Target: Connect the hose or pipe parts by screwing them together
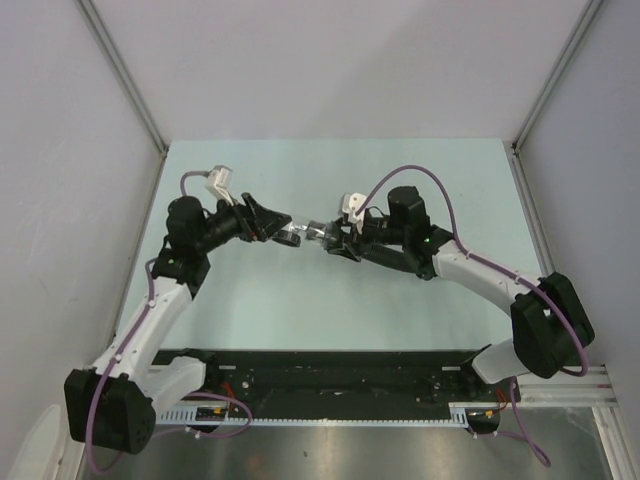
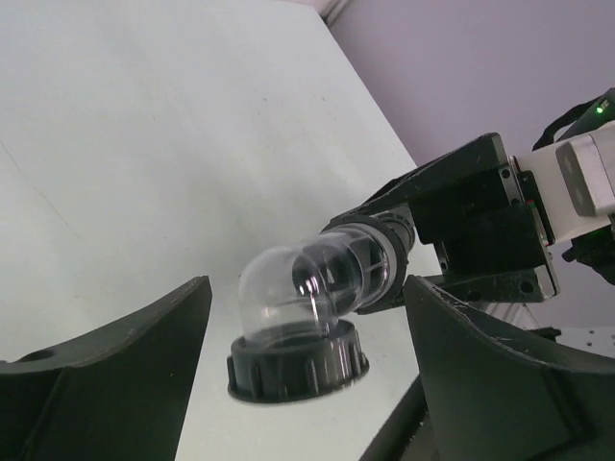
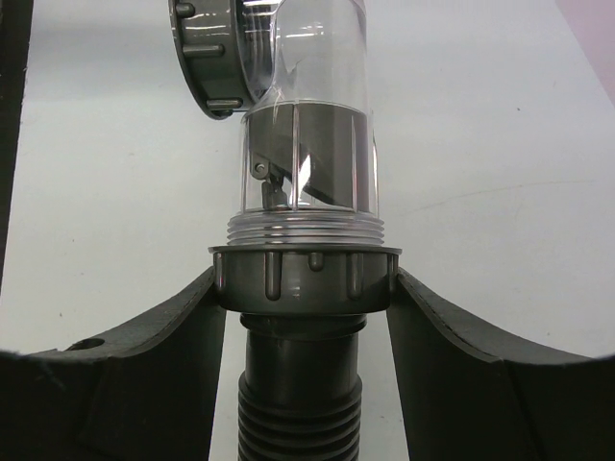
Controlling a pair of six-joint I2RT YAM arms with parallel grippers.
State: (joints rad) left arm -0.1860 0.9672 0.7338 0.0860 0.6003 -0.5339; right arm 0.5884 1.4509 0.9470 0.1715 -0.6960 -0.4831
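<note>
A black ribbed hose (image 3: 303,408) ends in a grey ribbed collar (image 3: 306,279), and my right gripper (image 3: 306,288) is shut on that collar from both sides. A clear elbow fitting (image 3: 312,144) sits in the collar with some thread showing above it. The elbow's other end carries a second ribbed collar (image 2: 298,360) that faces down. My left gripper (image 2: 307,293) is open, its fingers (image 2: 115,384) standing apart on either side of the clear elbow (image 2: 298,283) without touching it. From above, both grippers meet over the middle of the table (image 1: 400,170), the parts (image 1: 303,235) between them.
The pale green table is bordered by grey walls and metal corner posts (image 1: 125,75). Both arm bases sit on the black rail (image 1: 330,385) at the near edge. Purple cables (image 1: 440,195) loop over the arms.
</note>
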